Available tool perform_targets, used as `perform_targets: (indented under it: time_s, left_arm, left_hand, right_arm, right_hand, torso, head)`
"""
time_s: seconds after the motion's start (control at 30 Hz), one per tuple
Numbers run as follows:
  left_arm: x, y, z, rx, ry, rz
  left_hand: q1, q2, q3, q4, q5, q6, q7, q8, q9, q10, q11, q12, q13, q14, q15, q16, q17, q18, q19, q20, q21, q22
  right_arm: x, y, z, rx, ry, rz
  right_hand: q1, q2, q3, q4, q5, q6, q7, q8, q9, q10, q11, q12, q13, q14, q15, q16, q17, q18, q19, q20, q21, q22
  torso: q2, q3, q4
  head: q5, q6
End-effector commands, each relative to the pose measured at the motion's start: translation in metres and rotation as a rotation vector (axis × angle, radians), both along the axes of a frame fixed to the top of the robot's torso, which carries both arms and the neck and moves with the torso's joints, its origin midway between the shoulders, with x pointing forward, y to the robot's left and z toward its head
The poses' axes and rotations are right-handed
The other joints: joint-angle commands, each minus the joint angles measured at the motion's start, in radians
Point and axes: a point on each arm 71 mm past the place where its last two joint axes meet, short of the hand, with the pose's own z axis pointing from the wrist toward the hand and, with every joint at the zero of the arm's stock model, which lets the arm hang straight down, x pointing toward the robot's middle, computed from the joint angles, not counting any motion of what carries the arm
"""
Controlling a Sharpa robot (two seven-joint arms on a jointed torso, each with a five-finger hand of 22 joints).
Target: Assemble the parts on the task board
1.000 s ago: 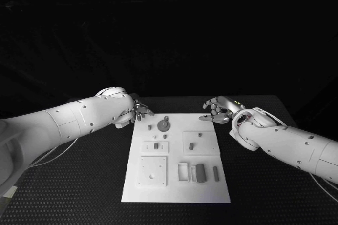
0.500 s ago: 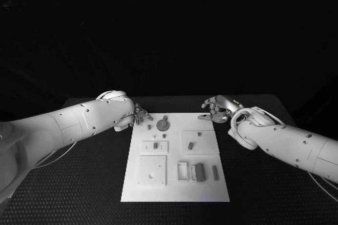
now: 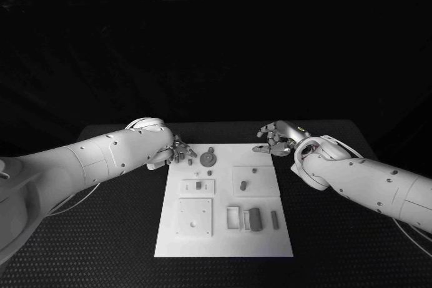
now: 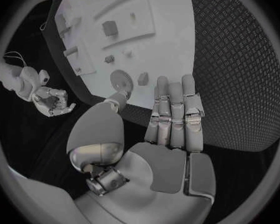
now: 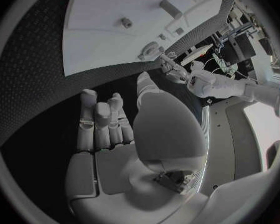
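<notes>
Left robot hand [image 3: 176, 153] empty, fingers spread, beside board [image 3: 225, 238] far corner. Right robot hand [image 3: 277, 140] likewise empty, loosely spread. Risk: left fingers knocking round part [image 3: 209, 158], scattering nearby pieces.

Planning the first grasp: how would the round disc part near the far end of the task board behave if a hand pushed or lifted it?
The round disc part looks flat and small, so probably light and stiff. Lying flat on the smooth task board, it would likely slide rather than roll. Its low profile may give fingers little edge to catch.
</notes>
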Motion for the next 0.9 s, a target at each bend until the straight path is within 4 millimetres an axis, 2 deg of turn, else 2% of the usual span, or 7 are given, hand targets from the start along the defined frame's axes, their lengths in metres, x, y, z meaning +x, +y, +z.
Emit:
perform_targets:
  time_s: [0.03, 0.13, 0.33, 0.47, 0.9]
  left_arm:
    - [-0.0013, -0.0035, -0.0029, 0.018, 0.025, -0.03]
    - [-0.0018, -0.0053, -0.0043, 0.015, 0.028, -0.036]
    - [-0.0032, -0.011, -0.0082, 0.006, 0.033, -0.054]
    - [-0.0036, -0.0118, -0.0092, -0.006, 0.04, -0.052]
    - [-0.0028, -0.0104, -0.0089, -0.01, 0.033, -0.046]
  left_hand:
    - [0.005, 0.015, -0.01, -0.001, 0.002, -0.002, -0.002, 0.005, -0.001, -0.008, -0.003, 0.005, 0.0, -0.006, 0.0, 0.006, -0.002, -0.015, -0.01, 0.001, -0.001, 0.001]
    - [0.012, 0.026, -0.02, -0.001, 0.003, 0.001, -0.003, 0.006, -0.002, -0.009, -0.003, 0.006, 0.0, -0.006, 0.0, 0.007, -0.004, -0.015, -0.011, 0.001, -0.002, 0.002]
    - [0.035, 0.051, -0.044, -0.003, 0.007, 0.012, -0.007, 0.012, -0.002, -0.004, -0.007, 0.012, -0.001, -0.002, -0.002, 0.013, -0.007, -0.014, -0.007, -0.001, 0.0, 0.004]
    - [0.066, 0.093, -0.06, -0.018, 0.007, 0.019, -0.009, 0.015, -0.004, -0.003, -0.009, 0.015, -0.002, -0.001, -0.002, 0.017, -0.01, -0.015, -0.006, -0.001, 0.0, 0.006]
    - [0.098, 0.121, -0.092, -0.042, 0.009, 0.023, -0.011, 0.014, -0.01, -0.003, -0.01, 0.017, -0.006, -0.001, -0.003, 0.02, -0.016, -0.015, -0.005, -0.001, -0.001, 0.006]
  right_arm:
    - [-0.0006, 0.0021, -0.0006, -0.003, 0.009, 0.013]
    - [-0.0005, 0.002, -0.0007, -0.004, 0.01, 0.013]
    - [-0.0005, 0.0016, -0.0007, -0.004, 0.01, 0.009]
    - [-0.0006, 0.0021, -0.0006, -0.003, 0.009, 0.011]
    - [-0.0003, 0.0026, -0.0003, -0.001, 0.004, 0.012]
  right_hand:
    - [-0.011, -0.002, 0.005, -0.001, 0.0, -0.024, 0.028, -0.006, 0.001, -0.005, 0.0, 0.006, -0.002, -0.006, 0.001, 0.003, -0.001, 0.03, -0.001, -0.006, -0.003, -0.001]
    - [-0.011, -0.002, 0.006, -0.001, 0.0, -0.024, 0.028, -0.006, 0.001, -0.005, 0.0, 0.006, -0.002, -0.006, 0.001, 0.004, -0.001, 0.03, -0.001, -0.006, -0.003, -0.001]
    - [-0.01, -0.001, 0.008, -0.001, 0.0, -0.024, 0.028, -0.006, 0.001, -0.005, 0.0, 0.007, -0.002, -0.006, 0.001, 0.004, -0.001, 0.03, -0.001, -0.006, -0.003, -0.001]
    - [-0.01, -0.001, 0.009, -0.001, 0.0, -0.025, 0.028, -0.006, 0.001, -0.005, 0.0, 0.007, -0.002, -0.006, 0.001, 0.004, -0.001, 0.03, -0.001, -0.006, -0.002, -0.001]
    - [-0.008, 0.0, 0.012, -0.002, 0.0, -0.025, 0.028, -0.006, 0.002, -0.005, 0.0, 0.008, -0.002, -0.006, 0.001, 0.005, -0.002, 0.03, -0.001, -0.006, -0.002, -0.001]
  torso:
    - [-0.001, 0.0004, 0.0005]
    - [0.0, 0.0005, -0.0011]
    - [0.0, 0.0009, 0.0]
    - [0.0, 0.0006, -0.0003]
    - [0.0, 0.0006, 0.0008]
  head:
    - [-0.001, 0.001]
    - [-0.001, 0.0]
    - [0.0, 0.0]
    - [-0.001, 0.0]
    - [-0.002, -0.001]
